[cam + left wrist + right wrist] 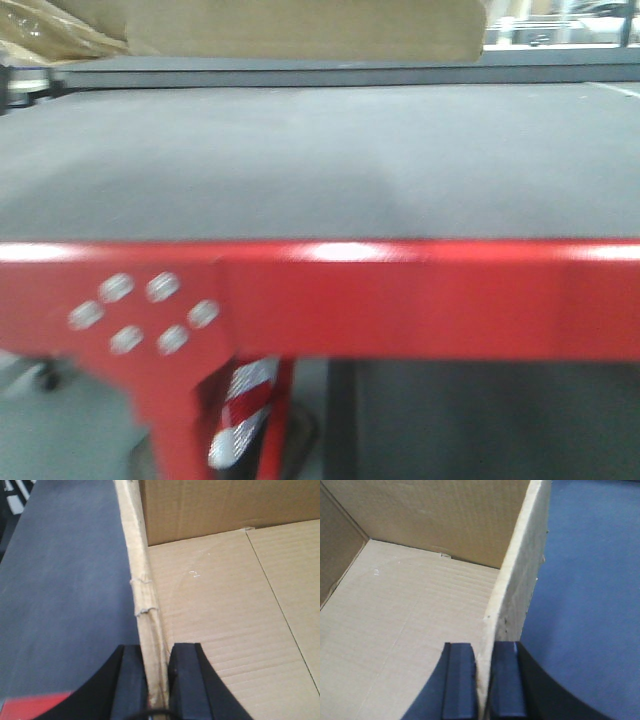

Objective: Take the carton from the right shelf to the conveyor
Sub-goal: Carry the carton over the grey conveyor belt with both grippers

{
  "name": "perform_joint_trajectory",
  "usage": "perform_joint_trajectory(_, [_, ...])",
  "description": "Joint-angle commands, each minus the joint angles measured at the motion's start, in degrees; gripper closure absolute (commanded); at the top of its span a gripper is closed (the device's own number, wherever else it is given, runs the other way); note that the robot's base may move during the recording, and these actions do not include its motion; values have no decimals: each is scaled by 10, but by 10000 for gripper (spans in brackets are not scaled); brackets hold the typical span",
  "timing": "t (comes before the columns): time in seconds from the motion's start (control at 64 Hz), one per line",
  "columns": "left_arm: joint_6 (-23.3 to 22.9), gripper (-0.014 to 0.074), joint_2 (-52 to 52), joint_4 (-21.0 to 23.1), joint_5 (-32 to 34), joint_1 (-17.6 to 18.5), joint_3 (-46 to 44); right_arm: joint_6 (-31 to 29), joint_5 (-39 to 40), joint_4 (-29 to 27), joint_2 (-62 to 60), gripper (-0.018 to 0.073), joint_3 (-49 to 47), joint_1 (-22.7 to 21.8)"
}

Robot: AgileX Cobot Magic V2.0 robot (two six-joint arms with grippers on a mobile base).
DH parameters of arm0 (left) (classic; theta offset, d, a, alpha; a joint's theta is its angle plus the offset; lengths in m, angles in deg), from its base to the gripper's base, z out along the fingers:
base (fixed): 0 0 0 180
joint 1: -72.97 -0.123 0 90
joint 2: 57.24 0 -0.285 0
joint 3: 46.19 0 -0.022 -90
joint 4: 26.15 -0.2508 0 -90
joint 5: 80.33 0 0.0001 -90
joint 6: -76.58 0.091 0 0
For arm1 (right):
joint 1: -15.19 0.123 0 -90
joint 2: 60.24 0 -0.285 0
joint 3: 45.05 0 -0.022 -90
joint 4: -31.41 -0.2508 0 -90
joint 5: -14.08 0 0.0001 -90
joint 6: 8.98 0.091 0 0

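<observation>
Carton (pixel 240 605), over the conveyor (pixel 300 160), has the left pincer (pixel 157 660) and right pincer (pixel 482 656) each clenched on a side wall.

Left gripper (pixel 154 687) closed tight on the left wall of the carton (pixel 225 610), one black finger inside, one outside, right gripper (pixel 481 687) pinching the carton's right wall the same way

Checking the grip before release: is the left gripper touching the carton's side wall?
Touching. The left wrist view shows the left gripper with one finger pressed against each face of the wall of the carton, no gap visible.
</observation>
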Motion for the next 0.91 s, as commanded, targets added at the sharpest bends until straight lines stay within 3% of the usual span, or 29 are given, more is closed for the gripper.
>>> perform_joint_trajectory(0.0, [8, 612, -8, -78, -9, -4, -5, -12, 17, 29, -8, 622, -4, -6])
perform_joint_trajectory(0.891, [8, 612, -8, -78, 0, -4, -5, -12, 17, 29, -8, 622, -4, -6])
